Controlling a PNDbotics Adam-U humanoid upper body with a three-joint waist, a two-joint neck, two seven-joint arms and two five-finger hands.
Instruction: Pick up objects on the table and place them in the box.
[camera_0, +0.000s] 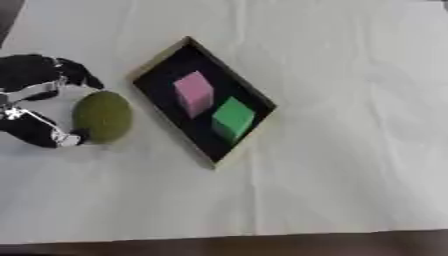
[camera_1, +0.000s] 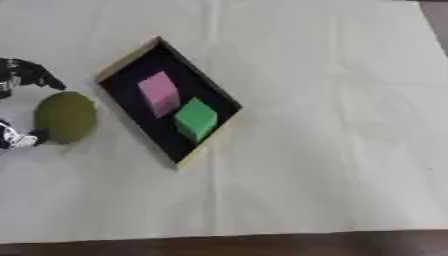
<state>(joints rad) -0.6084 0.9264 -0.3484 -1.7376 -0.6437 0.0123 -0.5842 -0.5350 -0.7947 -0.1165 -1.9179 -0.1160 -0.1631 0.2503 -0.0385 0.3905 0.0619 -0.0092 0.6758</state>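
Nearest, along the bottom edge: a dark brown strip (camera_0: 219, 247) below the white cloth (camera_0: 350, 175) spread over the worktop. Bare, creased cloth across the whole near stretch and all of the right side.

Farther in, at the left edge: the left hand (camera_0: 35, 100), black with silver parts, coming in from the left side. Fingers (camera_0: 74, 70) curved round the far side of an olive-green ball (camera_0: 102, 116), thumb (camera_0: 66, 138) at the ball's near-left edge. Spread wide around the ball, touching or nearly touching; hard to tell whether actually gripping. Ball resting on the cloth, outside the box, just beside the box's left rim but apart from it.

At about the same depth, centre-left: a shallow box (camera_0: 157, 62) with a black floor and a pale wooden rim, lying flat and turned askew, one corner pointing far-left, the opposite one near-right. Inside, a green cube (camera_0: 233, 118) toward the near-right end and a pink cube (camera_0: 193, 92) just beyond it toward the far-left, the two close together, corners nearly meeting. Both upright on the black floor.

Beyond the box: only white cloth up to the far edge, with a sliver of dark surface (camera_0: 9, 15) at the far-left corner.
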